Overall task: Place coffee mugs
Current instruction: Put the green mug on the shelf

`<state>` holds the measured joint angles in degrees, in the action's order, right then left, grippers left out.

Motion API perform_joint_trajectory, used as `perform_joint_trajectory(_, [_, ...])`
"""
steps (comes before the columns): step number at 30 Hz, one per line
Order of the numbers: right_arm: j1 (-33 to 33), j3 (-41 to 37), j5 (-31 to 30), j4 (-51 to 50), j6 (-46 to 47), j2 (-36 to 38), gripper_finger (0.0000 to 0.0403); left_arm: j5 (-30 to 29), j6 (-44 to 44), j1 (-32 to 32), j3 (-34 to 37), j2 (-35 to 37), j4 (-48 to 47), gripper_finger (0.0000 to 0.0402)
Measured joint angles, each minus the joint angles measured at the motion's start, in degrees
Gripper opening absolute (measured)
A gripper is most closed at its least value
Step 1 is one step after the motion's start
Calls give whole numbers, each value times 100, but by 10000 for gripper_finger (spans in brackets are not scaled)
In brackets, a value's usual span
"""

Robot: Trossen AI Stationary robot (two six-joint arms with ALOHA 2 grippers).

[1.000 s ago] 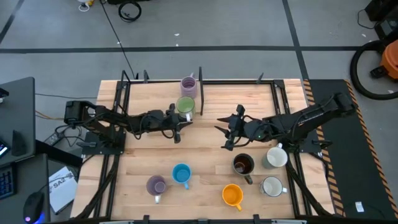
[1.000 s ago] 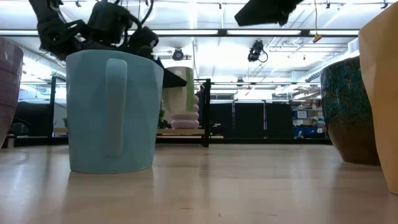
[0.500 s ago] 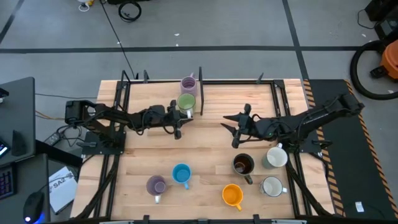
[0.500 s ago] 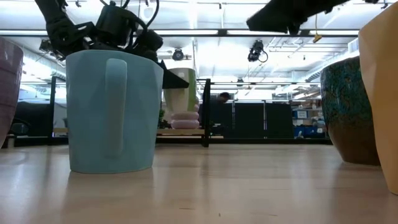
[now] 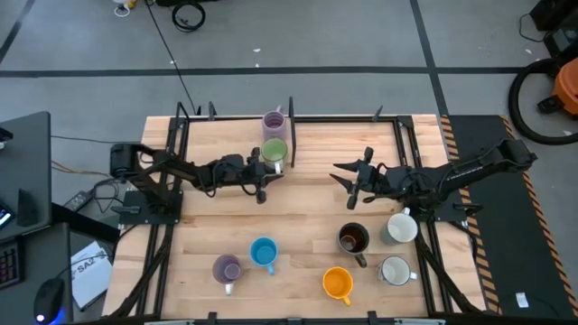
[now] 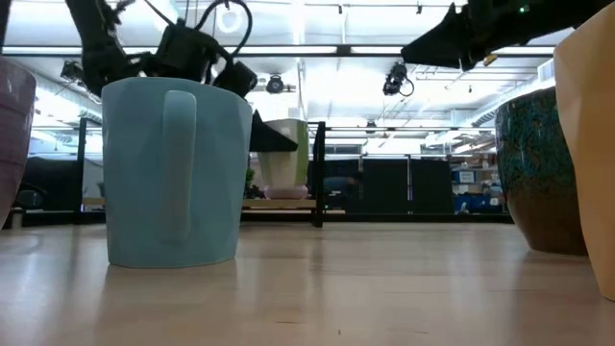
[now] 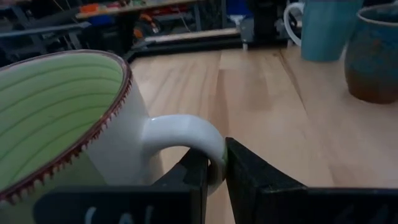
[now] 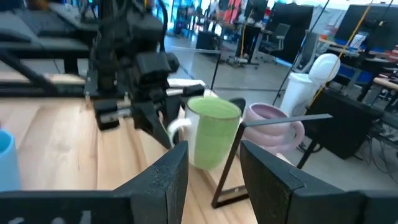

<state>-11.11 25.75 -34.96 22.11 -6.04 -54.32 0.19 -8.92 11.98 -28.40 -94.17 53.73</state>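
In the air near the desk's far edge, the green mug [image 5: 272, 152] is just in front of a lilac mug [image 5: 274, 122], its white handle pinched between the fingers of the left end effector [image 7: 214, 177]. In the low view the green mug [image 6: 284, 154] appears raised above the lilac one. The right end effector [image 5: 349, 178] hangs mid-desk, fingers spread, holding nothing. Nearer the front edge of the desk [image 5: 307, 203] stand a second lilac mug [image 5: 226, 268], blue mug [image 5: 263, 253], orange mug [image 5: 337, 283], dark brown mug [image 5: 352, 239] and two white mugs [image 5: 398, 228].
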Motion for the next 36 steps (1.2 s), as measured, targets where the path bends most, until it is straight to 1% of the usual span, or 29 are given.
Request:
perform_joint_trajectory(3, [25, -112, 6, 57, 20, 66, 151, 51, 0, 76, -9, -217, 254, 42])
perform_joint_trajectory(6, [27, -117, 9, 60, 8, 76, 151, 66, -73, 150, 2, -236, 183, 42])
perform_joint_trajectory(11, [48, -117, 18, 20, -127, 76, 151, 364, -140, 328, -2, -236, 269, 42])
perform_joint_trajectory(18, [221, -117, 64, -86, -271, 74, 151, 550, -233, 456, -9, -347, 476, 42])
perform_joint_trajectory(23, [365, -117, 397, -108, -226, 72, 151, 690, -262, 491, -7, -465, 484, 42])
perform_joint_trajectory(28, [435, -117, 472, -110, -161, 72, 151, 717, -309, 531, -13, -713, 741, 42])
perform_joint_trajectory(36, [445, -117, 505, -91, -123, 72, 151, 715, -287, 657, -13, -721, 771, 47])
